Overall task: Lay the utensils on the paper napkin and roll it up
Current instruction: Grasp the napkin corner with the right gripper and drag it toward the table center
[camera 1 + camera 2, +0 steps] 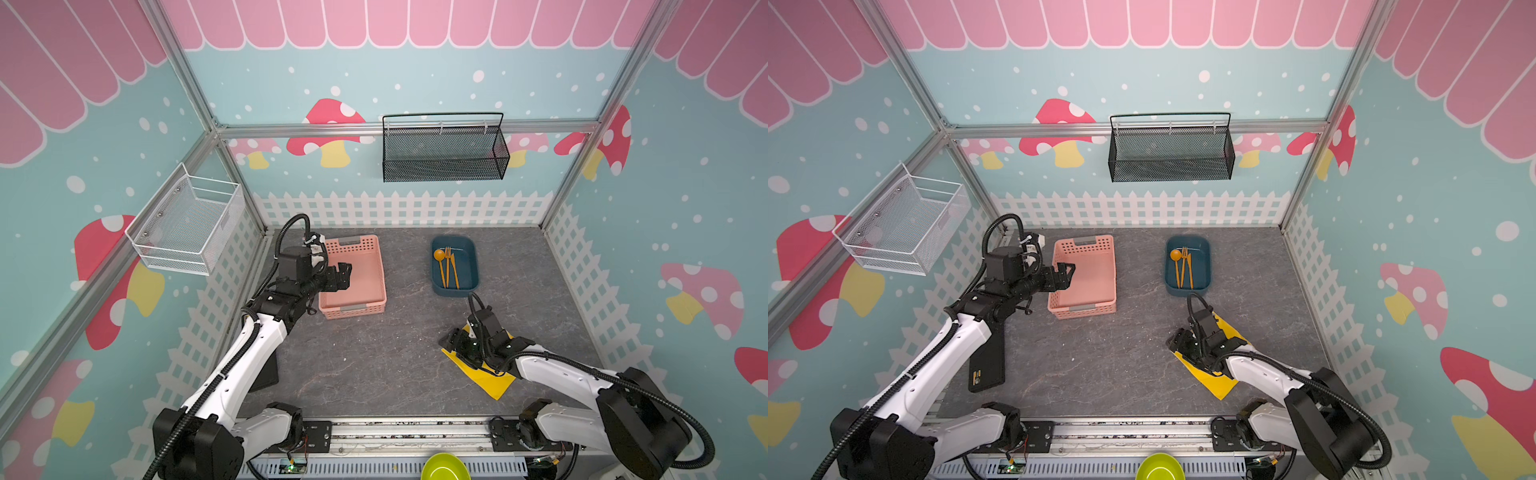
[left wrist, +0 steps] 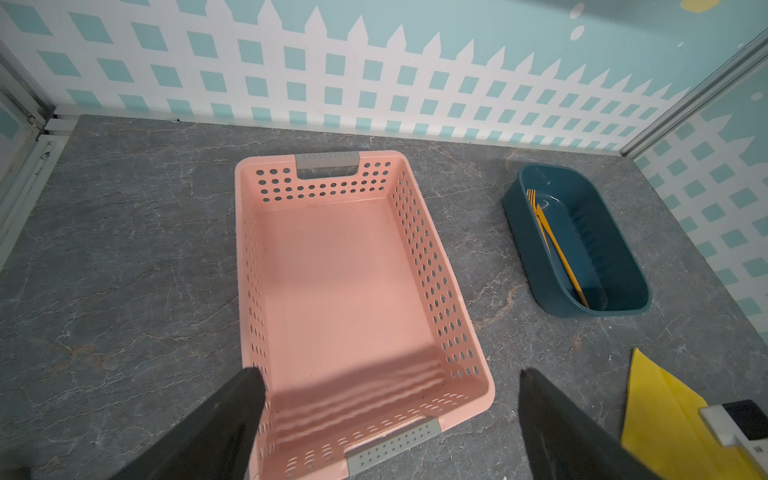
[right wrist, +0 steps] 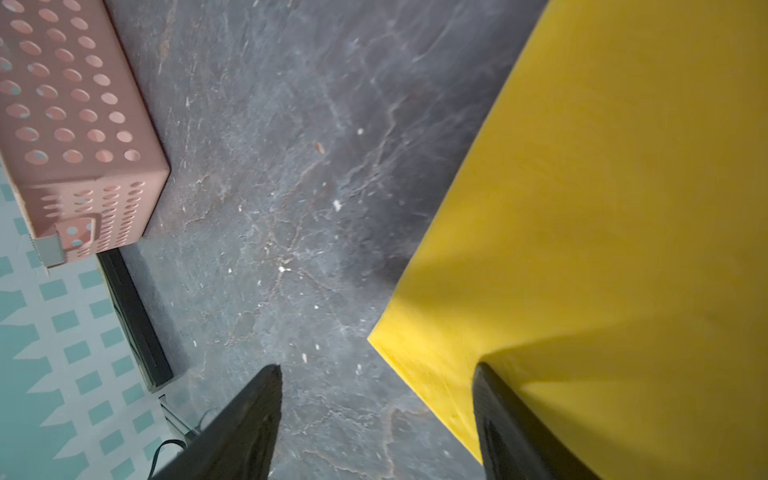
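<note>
The utensils (image 1: 448, 270) (image 1: 1184, 270), an orange-yellow spoon, fork and knife, lie side by side in a dark blue tub (image 1: 472, 266); the left wrist view shows them partly (image 2: 556, 245). The yellow paper napkin (image 1: 488, 378) (image 1: 1212, 380) (image 2: 665, 419) (image 3: 602, 208) lies flat at the front right, partly under my right arm. My right gripper (image 1: 452, 338) (image 1: 1178, 338) (image 3: 376, 368) is open low over the napkin's left edge, one finger above the paper, the other above bare table. My left gripper (image 1: 345, 276) (image 1: 1068, 274) (image 2: 390, 374) hangs open and empty over the pink basket's near left part.
The pink slotted basket (image 1: 380, 270) (image 1: 1113, 270) (image 2: 419, 249) (image 3: 75, 104) stands at the back left with nothing in it. A flat black device (image 1: 986, 365) lies by the left wall. A black mesh basket (image 1: 444, 153) and a white wire basket (image 1: 187, 220) hang on the walls.
</note>
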